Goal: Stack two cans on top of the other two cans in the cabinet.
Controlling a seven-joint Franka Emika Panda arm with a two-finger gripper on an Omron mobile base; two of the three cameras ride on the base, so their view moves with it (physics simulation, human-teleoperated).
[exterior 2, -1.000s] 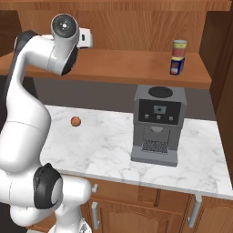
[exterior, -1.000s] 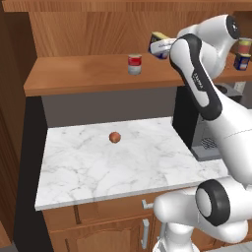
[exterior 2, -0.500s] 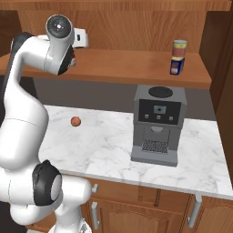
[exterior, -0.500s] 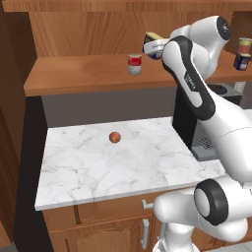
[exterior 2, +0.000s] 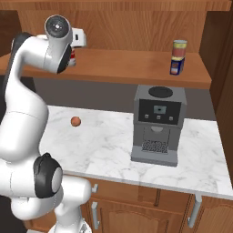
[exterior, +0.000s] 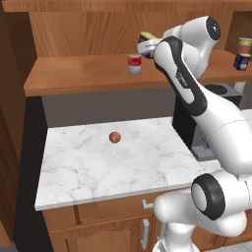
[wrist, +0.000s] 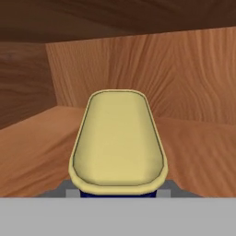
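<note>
Clamped in the pincer [exterior: 147, 43]: a blue can with a yellow top [wrist: 117, 140], pale lid filling the hand view right ahead of the tips, dark body peeking out beneath. Carried up at shelf height inside the cabinet [exterior: 74, 78], wood-grain back panel close beyond.

Just below and a touch to the left in the left base view: the red-and-white can [exterior: 134, 64], upright on the plank — probably the landing spot. Far along the shelf on the other side, a finished pair: the red-and-yellow can [exterior 2: 179, 47] seated on the second blue can [exterior 2: 177, 65].

To do well from here: centre the held can squarely over the silver top (hand view gives no sight of it, so worth checking from the base views), keep it level, lower slowly until rims meet, then release — no sideways drift, since a nudge could topple the narrow base can.

Well below, on the marble counter [exterior: 83, 172]: a small orange ball [exterior: 114, 137] and a coffee machine [exterior 2: 157, 123].
</note>
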